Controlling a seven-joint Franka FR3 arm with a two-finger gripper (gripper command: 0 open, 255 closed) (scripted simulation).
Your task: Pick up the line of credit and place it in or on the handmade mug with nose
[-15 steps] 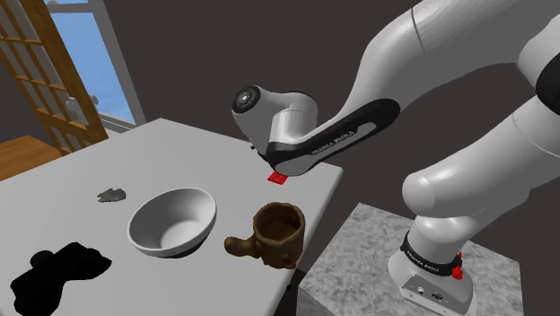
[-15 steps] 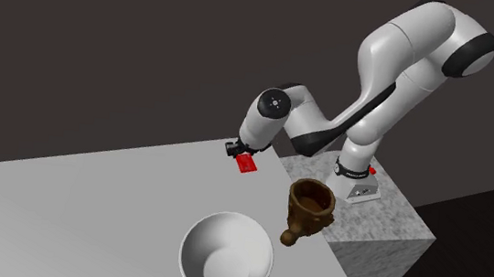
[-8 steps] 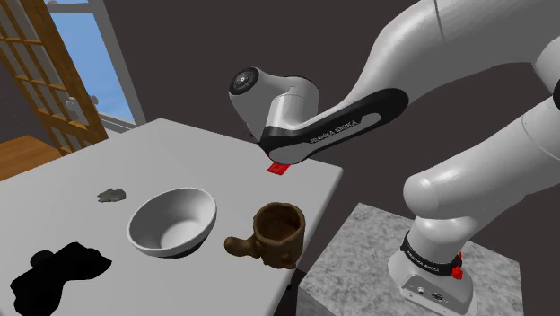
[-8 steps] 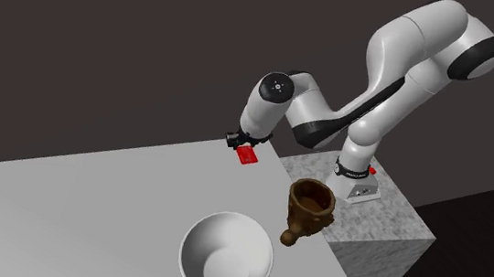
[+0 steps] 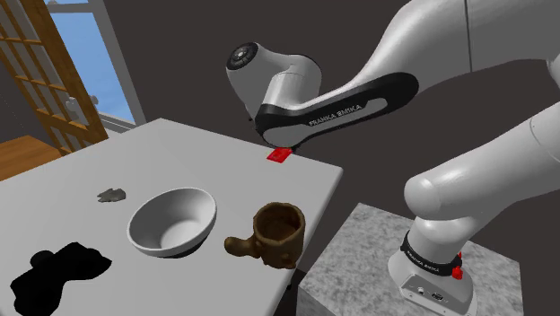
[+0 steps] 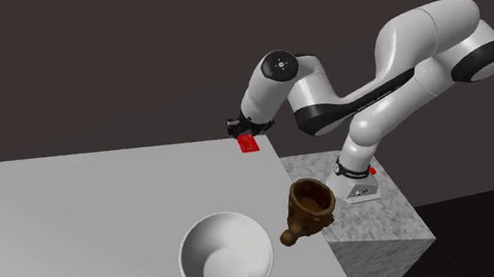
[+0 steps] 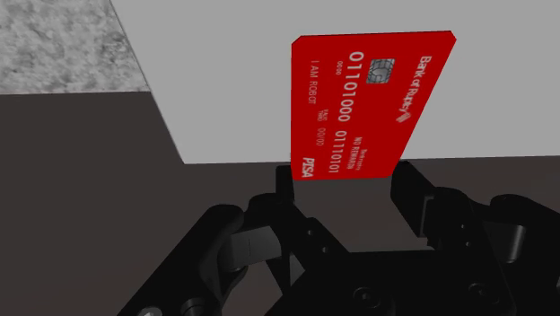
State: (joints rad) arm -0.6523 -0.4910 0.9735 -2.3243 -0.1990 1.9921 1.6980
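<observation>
Grey worktop (image 5: 179,153), dark walls behind, and the black fingers (image 7: 411,190) are clamped tight on the red bank card (image 7: 372,103), holding it over a worktop corner, well apart from the brown mug (image 5: 278,233), which sits just beside the white bowl (image 5: 172,220).

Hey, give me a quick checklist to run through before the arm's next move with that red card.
1. Grip: the red card is clasped in the claw: ok.
2. The brown mug is upright, mouth up: ok.
3. Claw over the mug: not ok, it is by the table corner, away from the mug.
4. The white bowl sits apart from the mug: ok.
5. Card high enough to clear the mug's rim: cannot tell.
</observation>
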